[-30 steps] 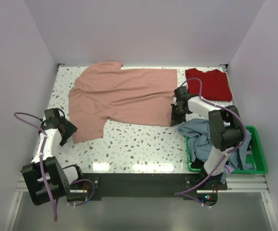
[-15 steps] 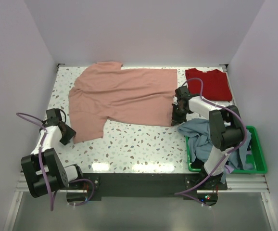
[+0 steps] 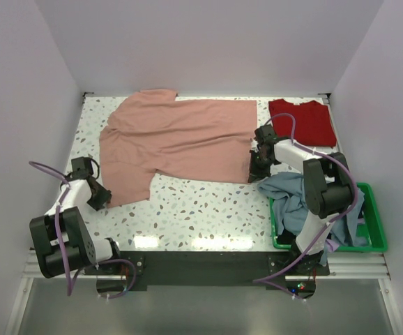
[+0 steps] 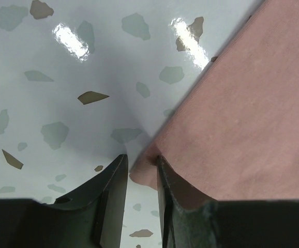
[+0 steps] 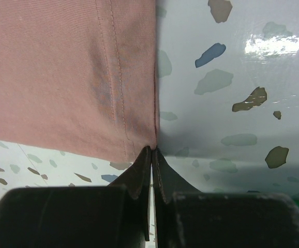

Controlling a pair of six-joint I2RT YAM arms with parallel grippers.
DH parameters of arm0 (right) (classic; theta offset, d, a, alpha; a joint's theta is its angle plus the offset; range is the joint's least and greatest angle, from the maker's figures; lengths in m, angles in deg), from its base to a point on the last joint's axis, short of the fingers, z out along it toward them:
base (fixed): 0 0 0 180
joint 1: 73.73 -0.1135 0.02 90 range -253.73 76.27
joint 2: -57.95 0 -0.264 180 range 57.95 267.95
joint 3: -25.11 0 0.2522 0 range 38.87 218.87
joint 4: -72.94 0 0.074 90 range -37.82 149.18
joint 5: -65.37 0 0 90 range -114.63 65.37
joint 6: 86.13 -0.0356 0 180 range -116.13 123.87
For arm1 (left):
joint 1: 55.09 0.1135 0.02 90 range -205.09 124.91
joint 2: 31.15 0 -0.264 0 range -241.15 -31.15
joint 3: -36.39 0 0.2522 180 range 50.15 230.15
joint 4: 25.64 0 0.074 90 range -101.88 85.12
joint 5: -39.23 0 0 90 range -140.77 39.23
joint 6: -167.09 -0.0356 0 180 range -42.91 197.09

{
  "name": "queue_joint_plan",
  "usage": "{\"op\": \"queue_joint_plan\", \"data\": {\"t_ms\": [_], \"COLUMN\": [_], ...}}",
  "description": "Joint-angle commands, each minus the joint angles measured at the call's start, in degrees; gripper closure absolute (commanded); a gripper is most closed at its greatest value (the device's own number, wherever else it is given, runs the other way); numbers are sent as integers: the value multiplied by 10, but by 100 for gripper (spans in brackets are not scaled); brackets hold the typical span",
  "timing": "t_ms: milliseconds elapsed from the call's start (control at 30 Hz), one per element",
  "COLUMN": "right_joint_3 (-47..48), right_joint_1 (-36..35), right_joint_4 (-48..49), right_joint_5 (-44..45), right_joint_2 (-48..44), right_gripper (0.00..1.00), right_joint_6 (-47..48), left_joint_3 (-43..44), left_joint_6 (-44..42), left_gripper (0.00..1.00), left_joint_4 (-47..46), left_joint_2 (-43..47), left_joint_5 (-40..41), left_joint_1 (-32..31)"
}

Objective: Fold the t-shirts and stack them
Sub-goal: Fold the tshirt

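Where the left gripper (image 4: 139,161) sits low on the counter (image 3: 201,209), its two fingers stand narrowly parted, one on either side of the near-left corner of the salmon-pink t-shirt (image 3: 180,139). A sliver of bare counter shows between the left-hand finger and the cloth, so the corner is straddled rather than clamped. Speckled white surface lies to one side of the fingers in the wrist view, and pink cloth fills the other.

At the shirt's opposite end, the right gripper (image 5: 152,151) is clenched, its fingertips meeting on the stitched hem at the near-right corner of the same shirt.

From above, the salmon-pink t-shirt lies spread flat across the far half of the counter, one sleeve pointing to the back wall and the other hanging toward the left arm. A deep red t-shirt (image 3: 306,120) lies folded in the far right corner, just beside the pink one. Nearer, a light blue-grey t-shirt (image 3: 289,192) spills crumpled over the rim of a green basket (image 3: 373,209) at the right edge, close in front of the right gripper.
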Motion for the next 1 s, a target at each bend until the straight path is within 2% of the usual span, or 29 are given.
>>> {"op": "queue_joint_plan", "data": {"t_ms": [0,167,267,300,400,667,967], "right_joint_3": [7,5,6,6,6,17,48], "right_joint_1": [1,3,2,3,3,3,2], "right_joint_4": [1,4,3,0,-4,-32,-100], "right_joint_5": [-6,-6,-6,-6,-9,-17,-23], "right_joint_2": [7,5,3,3,1,-2,-37], "right_gripper": [100,100,100,100,100,100,100], "right_joint_6": [-3,-4,-4,-3,1,9,10], "left_joint_3": [-3,-7,-13,-14,-18,1,85], "left_joint_6": [7,3,-1,-6,-16,-54,-97], "left_gripper": [67,71,82,90,100,100,100], "left_joint_4": [-10,-18,-30,-33,-49,-64,22], "left_joint_2": [-6,-16,-26,-28,-38,-38,28], "left_joint_5": [15,8,-3,-5,-7,-33,-98], "left_joint_1": [-2,-3,-3,-3,-2,-2,9]}}
